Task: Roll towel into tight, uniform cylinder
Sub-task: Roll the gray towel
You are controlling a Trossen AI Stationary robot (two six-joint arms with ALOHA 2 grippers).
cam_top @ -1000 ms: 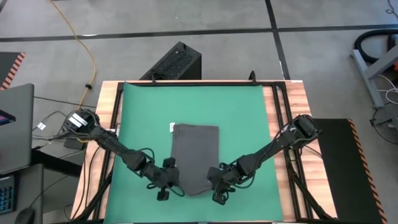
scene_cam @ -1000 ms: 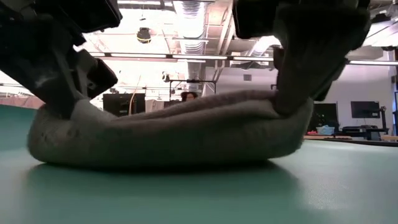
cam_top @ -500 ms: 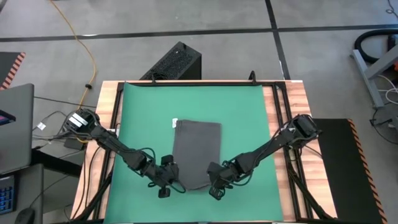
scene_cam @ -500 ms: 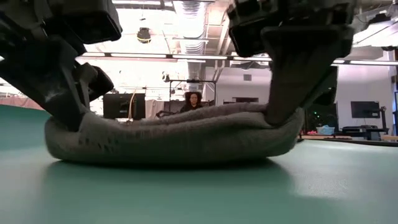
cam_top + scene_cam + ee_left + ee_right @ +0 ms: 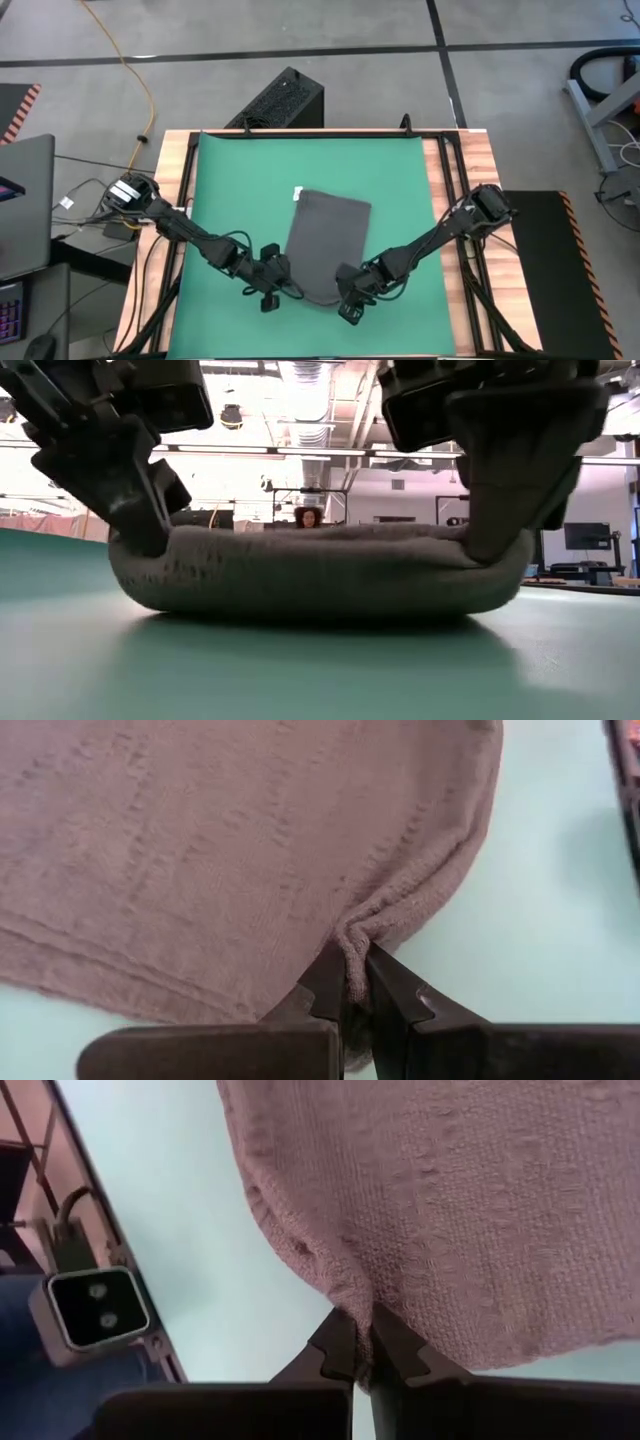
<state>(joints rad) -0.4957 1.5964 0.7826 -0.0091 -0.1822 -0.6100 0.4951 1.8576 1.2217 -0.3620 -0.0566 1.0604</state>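
Left claw (image 5: 283,284): closed on the near left corner of the towel (image 5: 327,245), cloth pinched between its fingers (image 5: 325,990). Sits low over the mat (image 5: 230,180), near the tabletop's (image 5: 455,160) front edge.

Right claw (image 5: 340,290): closed on the near right corner of the towel, a fold of cloth bunched in its grip. Also low, near the front edge, just beside the left claw with the towel's near edge between them.

Towel: dark grey, lying on the mat at its middle, slightly askew; far end flat, near edge lifted at both corners and sagging between them in the low view. Small white tag (image 5: 298,193) at the far left corner.

Mat: green, covers most of the wooden tabletop.
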